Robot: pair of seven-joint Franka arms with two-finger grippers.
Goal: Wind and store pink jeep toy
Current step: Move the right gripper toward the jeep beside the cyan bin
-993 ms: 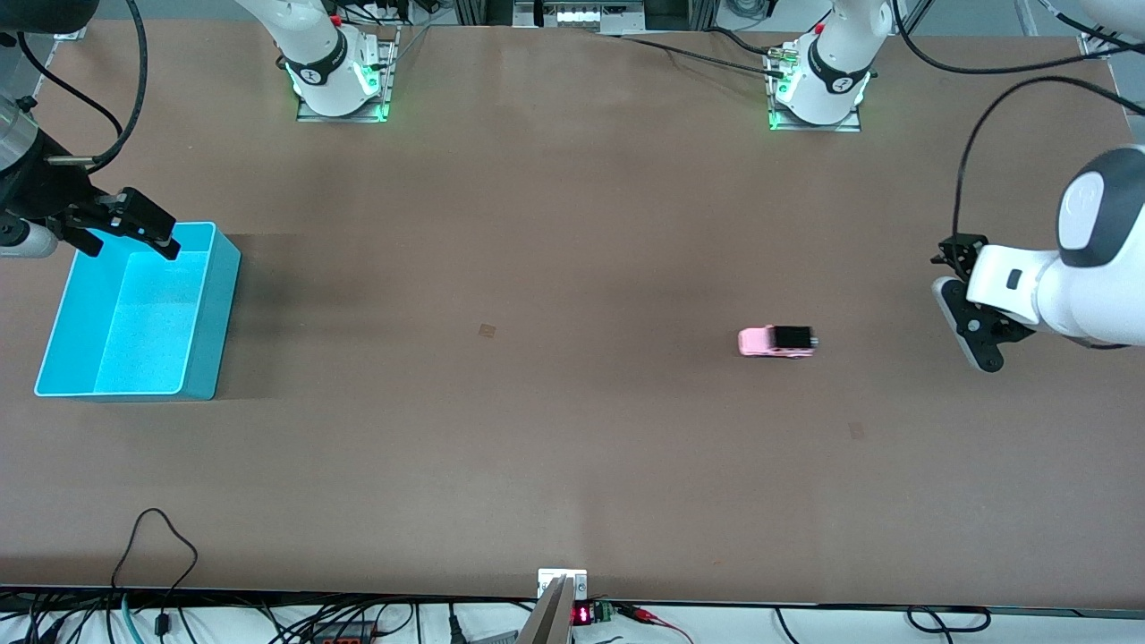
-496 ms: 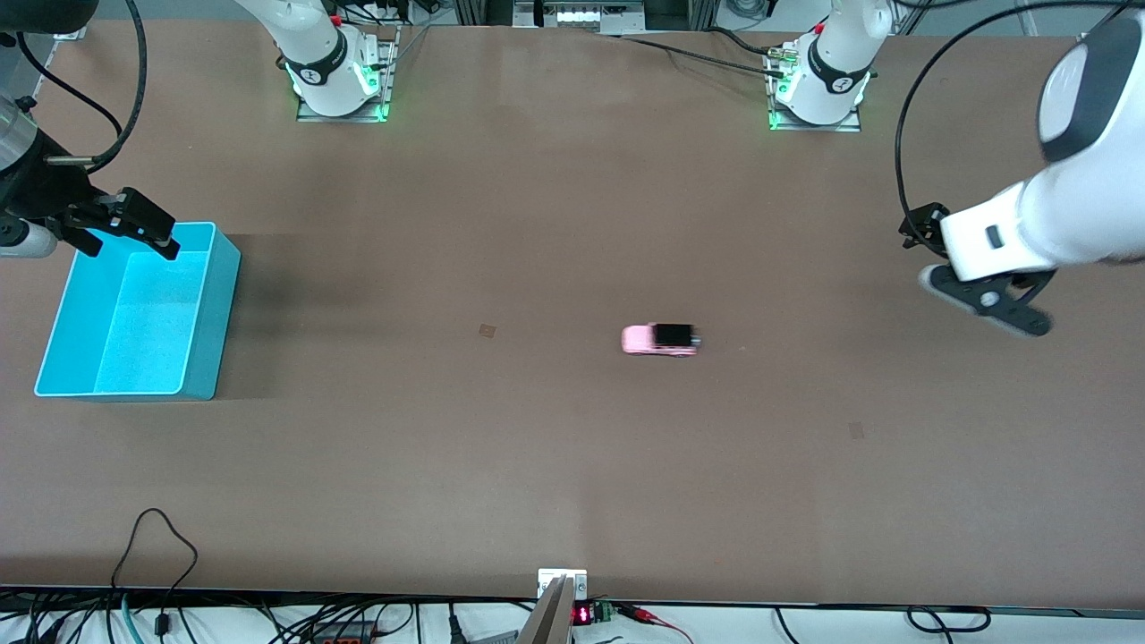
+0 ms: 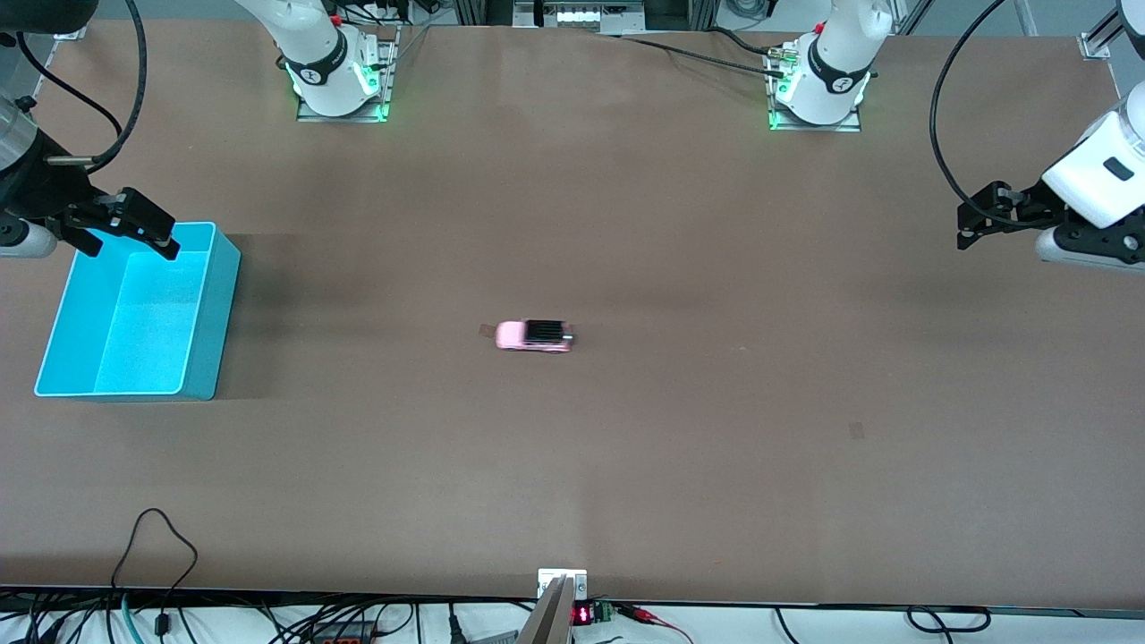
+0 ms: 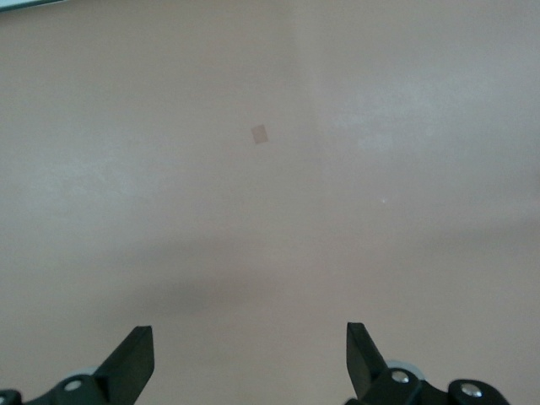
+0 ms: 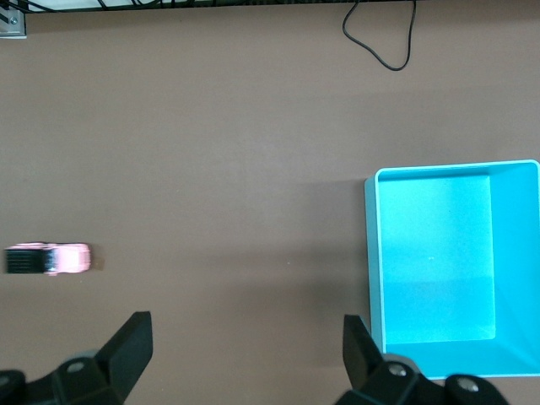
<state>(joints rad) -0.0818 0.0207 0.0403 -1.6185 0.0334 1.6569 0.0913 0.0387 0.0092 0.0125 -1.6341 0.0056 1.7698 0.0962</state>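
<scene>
My left gripper [image 3: 975,219] hangs in the air over the left arm's end of the table [image 3: 716,447], its fingers [image 4: 131,363] spread wide with nothing between them. In the left wrist view, I see only bare brown tabletop below, with one small darker square patch [image 4: 260,133] on it.

My right gripper [image 3: 134,228] hangs over the right arm's end of the table, above the rim of the bin [image 3: 210,313] on its side nearest the robot bases. Its fingers [image 5: 126,346] are also spread wide and hold nothing. In the right wrist view, the turquoise bin [image 5: 371,270] lies open below me, and I see nothing inside it.

The jeep [image 3: 534,335] stands on its wheels on the open table, near the middle, between my two grippers and touching neither. It lies well apart from the bin, toward the left arm's end from it. Its pale-pink nose points toward the bin and its black roof sits toward the left arm's end. A small dark square mark [image 3: 486,331] on the table lies just at its nose. In the right wrist view the jeep [image 5: 46,259] appears at the picture's edge, blurred.

A black cable [image 3: 156,537] loops onto the table at the edge nearest the front camera, toward the right arm's end.
</scene>
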